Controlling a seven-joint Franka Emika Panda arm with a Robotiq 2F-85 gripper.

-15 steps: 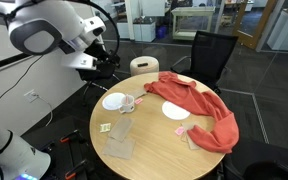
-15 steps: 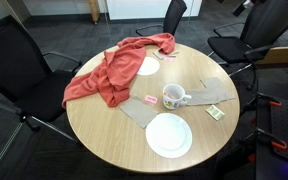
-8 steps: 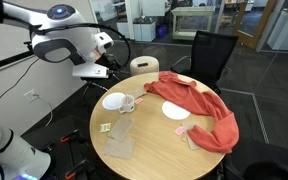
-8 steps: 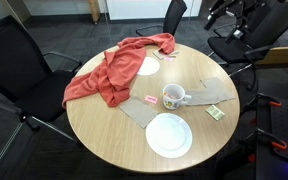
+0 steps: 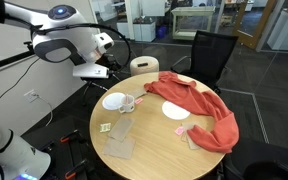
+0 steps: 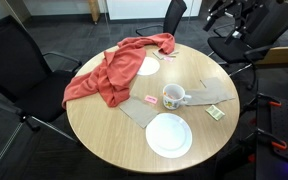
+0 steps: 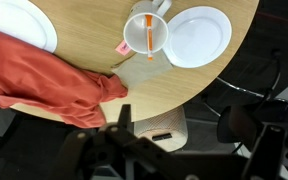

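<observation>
Unclenched and holding nothing, the gripper hangs with its jaws spread wide just off the rim of the round wooden table. Nearest to it, though apart, a white ceramic mug stands upright on the tabletop. A round white plate lies just beside the mug, and a small pink packet at its other side. Farther along, a crumpled red cloth lies against a second white plate.
</observation>
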